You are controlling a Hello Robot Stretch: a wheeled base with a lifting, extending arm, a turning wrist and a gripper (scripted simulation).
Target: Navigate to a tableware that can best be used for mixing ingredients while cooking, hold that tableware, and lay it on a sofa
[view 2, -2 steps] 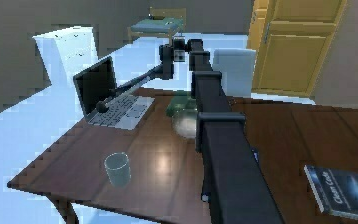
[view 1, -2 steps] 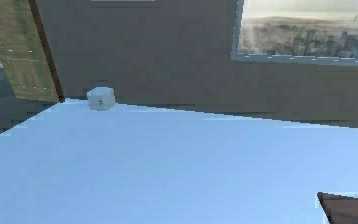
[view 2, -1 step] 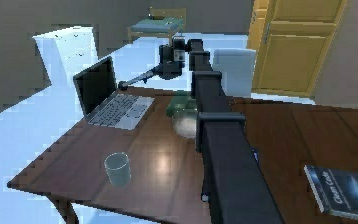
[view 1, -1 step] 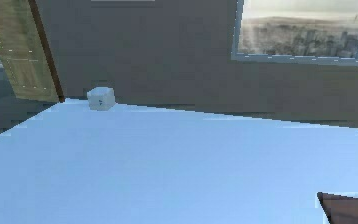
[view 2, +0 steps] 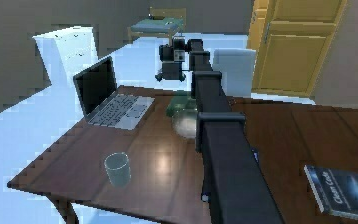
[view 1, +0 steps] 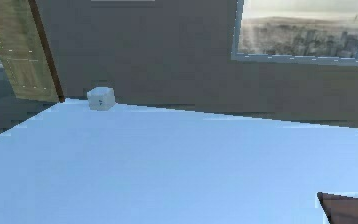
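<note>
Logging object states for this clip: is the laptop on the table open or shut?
Open. The laptop has its dark screen standing up behind the keyboard on the table.

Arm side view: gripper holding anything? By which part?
No, nothing. The gripper is empty, and the greenish bowl sits on the table beside the arm.

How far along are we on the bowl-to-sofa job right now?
Done: the robot is at the wooden table, with the arm extended across it. In hand: the gripper is farther out than a greenish bowl-like thing, which lies on the tabletop beside the arm and is not lifted. Left: picking it up, driving to a sofa and laying it there.
</note>
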